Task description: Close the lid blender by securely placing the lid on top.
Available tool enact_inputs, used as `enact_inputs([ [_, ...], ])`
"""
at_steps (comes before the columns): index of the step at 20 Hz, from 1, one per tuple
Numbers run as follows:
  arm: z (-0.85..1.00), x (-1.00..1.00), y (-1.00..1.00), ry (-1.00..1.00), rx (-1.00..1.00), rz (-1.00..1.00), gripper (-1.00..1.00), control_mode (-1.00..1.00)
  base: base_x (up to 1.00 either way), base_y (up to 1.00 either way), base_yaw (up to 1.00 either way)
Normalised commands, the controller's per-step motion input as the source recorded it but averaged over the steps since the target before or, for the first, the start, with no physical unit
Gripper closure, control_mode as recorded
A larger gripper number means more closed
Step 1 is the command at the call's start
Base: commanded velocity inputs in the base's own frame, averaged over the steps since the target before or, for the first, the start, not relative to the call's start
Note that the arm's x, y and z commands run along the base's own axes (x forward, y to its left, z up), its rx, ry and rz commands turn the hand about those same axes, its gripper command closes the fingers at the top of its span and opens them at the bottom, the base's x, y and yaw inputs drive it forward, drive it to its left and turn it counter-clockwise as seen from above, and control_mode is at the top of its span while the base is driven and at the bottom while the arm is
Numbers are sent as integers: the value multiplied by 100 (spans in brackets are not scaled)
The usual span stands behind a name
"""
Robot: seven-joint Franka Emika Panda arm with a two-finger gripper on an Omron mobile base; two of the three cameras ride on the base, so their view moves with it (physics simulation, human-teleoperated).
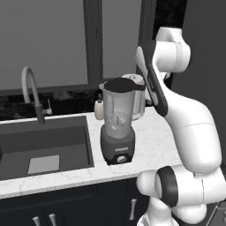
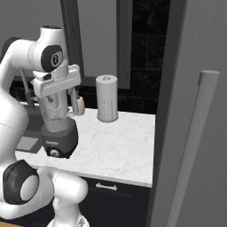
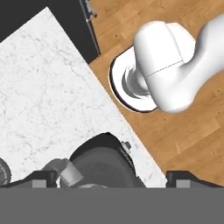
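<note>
one blender (image 1: 118, 132) stands upright on the white marble counter (image 1: 154, 141), just right of the sink (image 1: 44, 145), its long axis vertical. the clear jar tapers downward into the dark grey motor base, and the round knob on that base faces the front edge of the counter in the left base view. the lid (image 1: 121, 84) lies flat as a black disc across the jar's rim, level with it; whether it is fully seated cannot be told.

from the right base view the arm's hand hangs over the blender (image 2: 58, 133), covering most of the jar, so only the motor base and its knob are plain there. in the hand view the camera looks straight down: the motor base shows as a dark round shape at the bottom, over the counter (image 3: 43, 87), close to its front edge. the gripper (image 3: 109, 183) sits above it, its dark tips spread wide to either side of the base, so the jaws read as released and grasping nothing.

behind the blender stand a small cream soap bottle (image 1: 99, 109) and a pale paper towel roll (image 2: 107, 98) with a white cap, both near the dark backsplash.
</note>
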Motion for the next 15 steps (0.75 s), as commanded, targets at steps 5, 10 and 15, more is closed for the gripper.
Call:
enact_inputs([
  [5,0,-55,-1,-15,0,-20,-100,-100,0,0,0],
  [10,-1,-43,0,-22,0,-6,-100,-100,0,0,0],
  [15,0,-46,-6,-18,0,0,-100,-100,0,0,0],
])
